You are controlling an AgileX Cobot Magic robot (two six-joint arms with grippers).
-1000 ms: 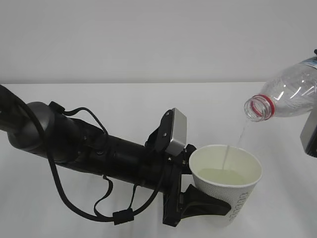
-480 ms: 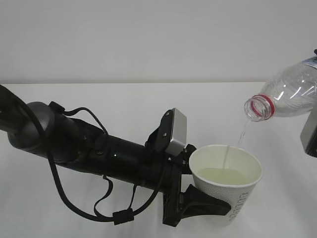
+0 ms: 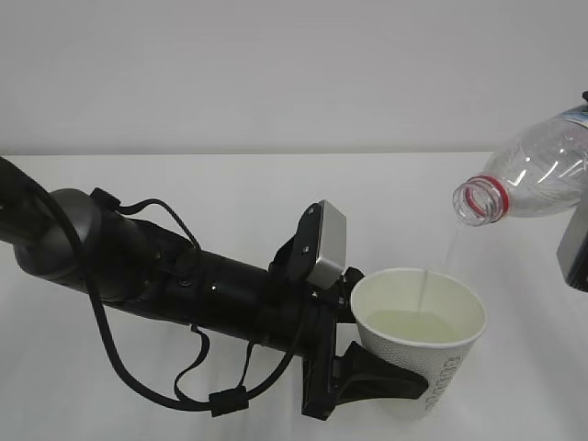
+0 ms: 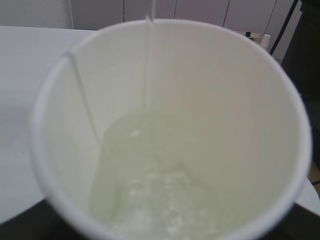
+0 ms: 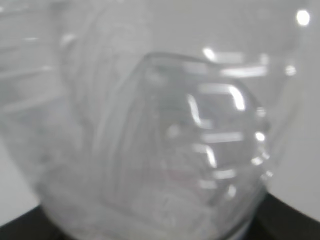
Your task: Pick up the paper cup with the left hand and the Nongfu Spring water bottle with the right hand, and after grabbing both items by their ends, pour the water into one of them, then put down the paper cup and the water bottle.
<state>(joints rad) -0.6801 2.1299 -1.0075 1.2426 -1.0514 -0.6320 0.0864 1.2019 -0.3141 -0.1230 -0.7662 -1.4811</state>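
Note:
The white paper cup (image 3: 419, 323) is held upright above the table, with my left gripper (image 3: 404, 372) shut around its lower part; one black finger (image 3: 381, 381) shows along its near side. Pale water (image 4: 160, 190) lies in its bottom, and the cup fills the left wrist view. At the upper right the clear Nongfu Spring water bottle (image 3: 537, 179) is tipped, its red-ringed mouth (image 3: 480, 199) above and to the right of the cup. A thin thread of water (image 3: 424, 292) falls into the cup. The bottle (image 5: 165, 140) fills the right wrist view and hides all but the black fingertips of my right gripper, which holds it.
The white table (image 3: 202, 197) runs back to a pale wall. My left arm (image 3: 184, 276), with looped cables and a grey box (image 3: 326, 246), lies across the front left. A grey box of the right arm (image 3: 575, 248) shows at the right edge.
The stream from the bottle has thinned to a fine thread. Cup, bottle and both arms hold their places.

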